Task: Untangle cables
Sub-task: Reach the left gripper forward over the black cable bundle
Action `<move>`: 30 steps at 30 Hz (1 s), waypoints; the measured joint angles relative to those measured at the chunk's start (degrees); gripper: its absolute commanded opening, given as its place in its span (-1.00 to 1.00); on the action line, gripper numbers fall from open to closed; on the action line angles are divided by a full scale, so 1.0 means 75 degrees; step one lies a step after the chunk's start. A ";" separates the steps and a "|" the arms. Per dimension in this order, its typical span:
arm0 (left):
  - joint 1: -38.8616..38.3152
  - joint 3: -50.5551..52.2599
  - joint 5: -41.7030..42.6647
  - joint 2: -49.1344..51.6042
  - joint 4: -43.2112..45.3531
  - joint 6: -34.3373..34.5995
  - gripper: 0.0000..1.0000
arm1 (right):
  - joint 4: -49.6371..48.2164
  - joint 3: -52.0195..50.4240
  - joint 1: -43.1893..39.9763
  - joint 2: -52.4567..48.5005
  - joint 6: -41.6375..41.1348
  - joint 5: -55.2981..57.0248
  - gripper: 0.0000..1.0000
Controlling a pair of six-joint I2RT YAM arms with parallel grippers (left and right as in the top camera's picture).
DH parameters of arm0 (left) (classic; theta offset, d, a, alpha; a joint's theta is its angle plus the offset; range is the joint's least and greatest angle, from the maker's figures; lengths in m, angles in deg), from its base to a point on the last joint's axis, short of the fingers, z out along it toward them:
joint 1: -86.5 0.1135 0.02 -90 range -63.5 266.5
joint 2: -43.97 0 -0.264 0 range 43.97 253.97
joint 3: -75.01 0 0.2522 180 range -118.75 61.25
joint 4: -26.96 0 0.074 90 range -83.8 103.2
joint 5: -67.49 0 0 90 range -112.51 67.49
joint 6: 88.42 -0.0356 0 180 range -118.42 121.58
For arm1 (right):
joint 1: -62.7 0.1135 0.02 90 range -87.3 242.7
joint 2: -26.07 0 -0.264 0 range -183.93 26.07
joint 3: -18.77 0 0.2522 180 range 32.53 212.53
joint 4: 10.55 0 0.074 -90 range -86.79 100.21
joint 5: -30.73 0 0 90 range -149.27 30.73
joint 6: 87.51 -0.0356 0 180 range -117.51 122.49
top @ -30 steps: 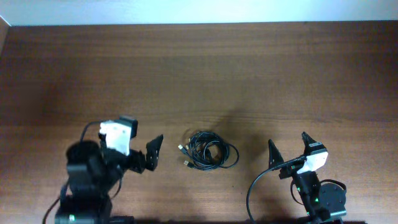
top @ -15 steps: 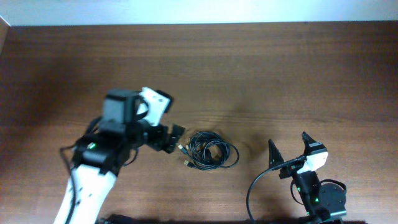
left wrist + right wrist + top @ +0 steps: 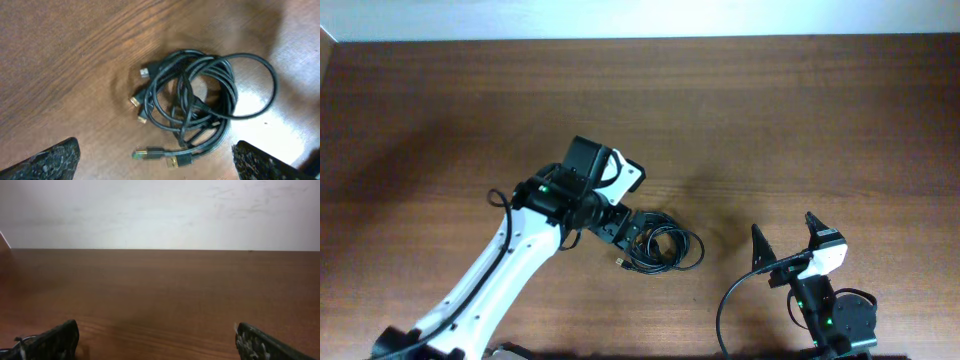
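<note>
Hovering over the left part of the tangle, the left gripper (image 3: 155,152), a black two-finger pincer on a white arm, has its jaws spread wide with nothing held. I judge it is placed there to straddle the bundle before a first pinch. The cables (image 3: 230,86), several thin, glossy black cords, lie in one loose overlapping coil on the brown wood-grain table (image 3: 770,110), towards its front edge and between the two arms. Their small plug ends (image 3: 134,101), some gold-tipped, fan out on the coil's left side, and one wider loop bulges to the right. Well apart on the right, the right gripper (image 3: 782,227) sits low by its base, jaws equally wide and empty, probably parked until a strand needs a second hold.
</note>
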 measured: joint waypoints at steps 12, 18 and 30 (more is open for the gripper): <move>-0.0029 -0.0009 0.0562 0.0903 0.0303 -0.0003 0.98 | 0.0003 0.0000 0.0000 0.0000 0.0003 0.0000 0.97; -0.0224 -0.0015 0.0557 0.1306 0.0306 -0.0003 0.98 | 0.0003 0.0000 0.0000 0.0000 0.0000 -0.0003 0.97; -0.0227 -0.0017 0.0341 0.2142 0.0300 -0.0003 0.98 | 0.0003 0.0000 0.0000 0.0000 0.0000 -0.0003 0.97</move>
